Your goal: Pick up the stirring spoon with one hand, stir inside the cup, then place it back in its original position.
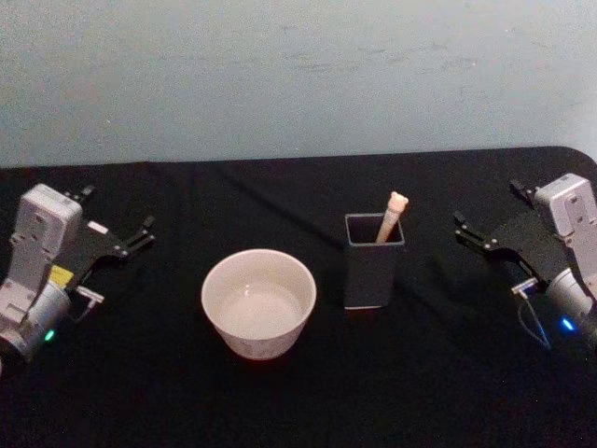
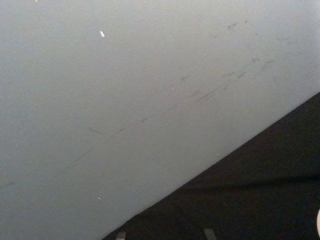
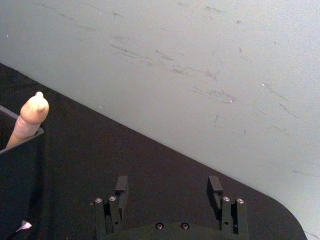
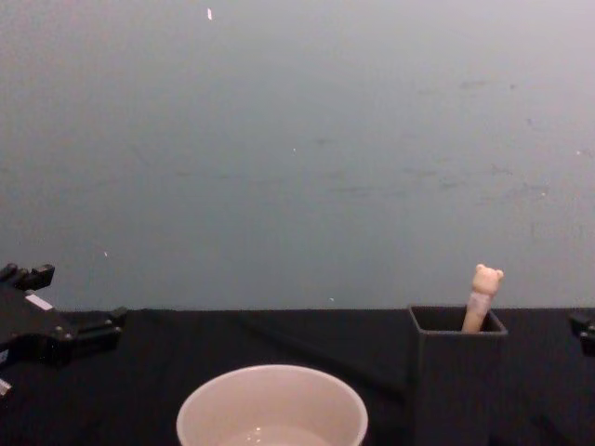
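The stirring spoon (image 1: 393, 216) stands tilted in a dark grey square holder (image 1: 373, 266), its beige bear head (image 4: 484, 279) sticking out above the rim. The right wrist view shows the spoon (image 3: 30, 118) in the holder (image 3: 20, 170) off to one side. The cream cup (image 1: 258, 303) sits left of the holder, apart from it, and in the chest view the cup (image 4: 271, 407) is low in the middle. My left gripper (image 1: 117, 213) rests open at the table's left side. My right gripper (image 1: 492, 207) is open at the right, with nothing between its fingers (image 3: 121, 186).
A black cloth covers the table (image 1: 298, 401), which ends at a pale blue-grey wall (image 1: 298, 75) behind. Bare cloth lies between each gripper and the two vessels. The table's far right corner (image 3: 280, 210) is rounded.
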Controlling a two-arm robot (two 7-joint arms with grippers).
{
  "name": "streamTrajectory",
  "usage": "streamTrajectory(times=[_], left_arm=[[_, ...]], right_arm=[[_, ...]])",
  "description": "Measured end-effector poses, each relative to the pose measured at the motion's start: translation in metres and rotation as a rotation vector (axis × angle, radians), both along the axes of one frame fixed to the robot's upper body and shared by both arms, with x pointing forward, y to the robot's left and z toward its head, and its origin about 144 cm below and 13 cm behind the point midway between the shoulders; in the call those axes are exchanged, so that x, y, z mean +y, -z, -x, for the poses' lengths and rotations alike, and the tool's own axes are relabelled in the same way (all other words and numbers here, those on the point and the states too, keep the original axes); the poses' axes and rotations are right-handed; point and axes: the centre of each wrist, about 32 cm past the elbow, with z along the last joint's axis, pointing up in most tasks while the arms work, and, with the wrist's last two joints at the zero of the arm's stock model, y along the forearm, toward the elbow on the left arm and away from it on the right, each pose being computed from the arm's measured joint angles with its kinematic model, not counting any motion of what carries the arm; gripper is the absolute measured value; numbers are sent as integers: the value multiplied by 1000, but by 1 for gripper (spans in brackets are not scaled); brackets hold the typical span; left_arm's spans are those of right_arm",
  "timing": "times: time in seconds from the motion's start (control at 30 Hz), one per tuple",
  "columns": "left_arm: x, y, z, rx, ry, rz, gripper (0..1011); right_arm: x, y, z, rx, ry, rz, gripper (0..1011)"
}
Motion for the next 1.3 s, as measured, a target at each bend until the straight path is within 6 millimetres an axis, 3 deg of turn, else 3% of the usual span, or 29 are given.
streamTrajectory(times=[1.3], left_arm=[[0, 0, 0, 0, 0, 0, 1001]], right_arm=[[0, 0, 0, 0, 0, 0, 1003]])
